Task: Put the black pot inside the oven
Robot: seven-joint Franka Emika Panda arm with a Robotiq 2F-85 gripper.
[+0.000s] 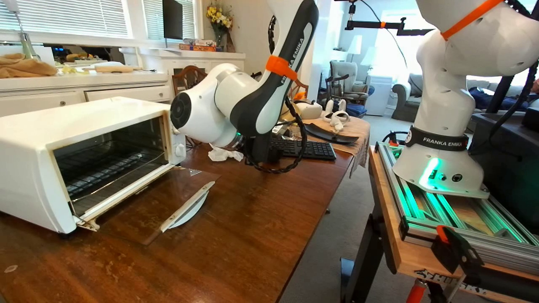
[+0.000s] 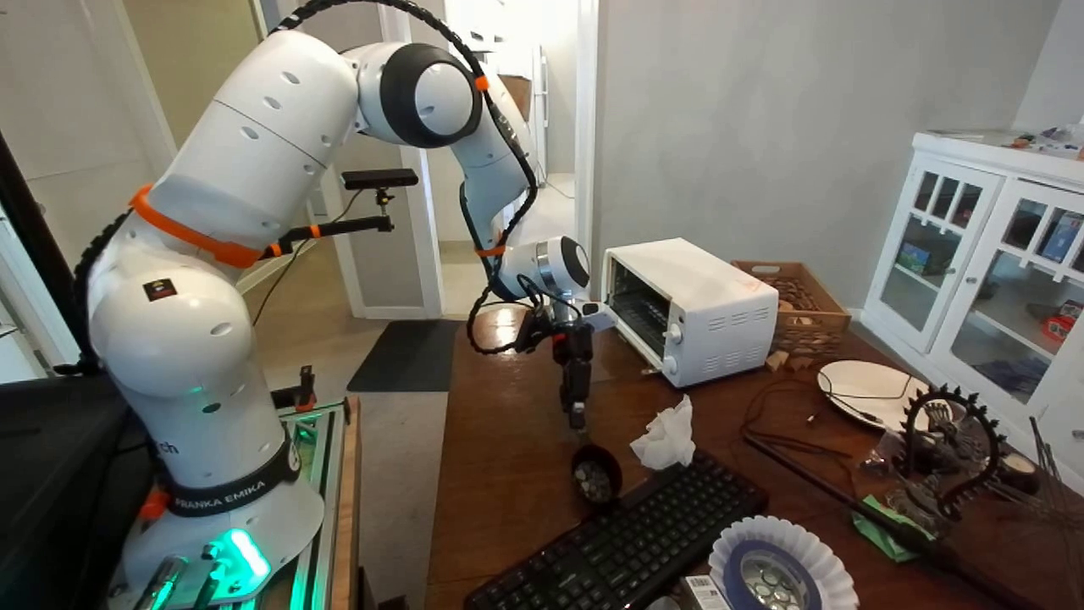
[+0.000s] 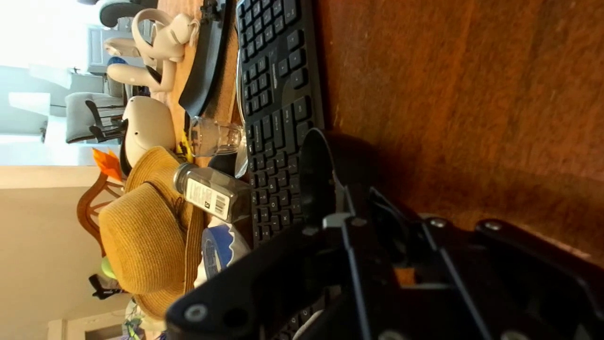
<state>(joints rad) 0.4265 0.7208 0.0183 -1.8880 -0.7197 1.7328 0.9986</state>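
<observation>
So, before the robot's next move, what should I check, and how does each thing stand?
1. Gripper shut on the black pot: ok, seemingly at its edge.
2. Oven open: ok, the glass door is down.
3. Wire rack inside: ok, visible.
4. Pot off the table: cannot tell.
5. Pot apart from the keyboard: cannot tell, they look close.
6. Pot lined up with the oven's opening: not ok, off to one side.
</observation>
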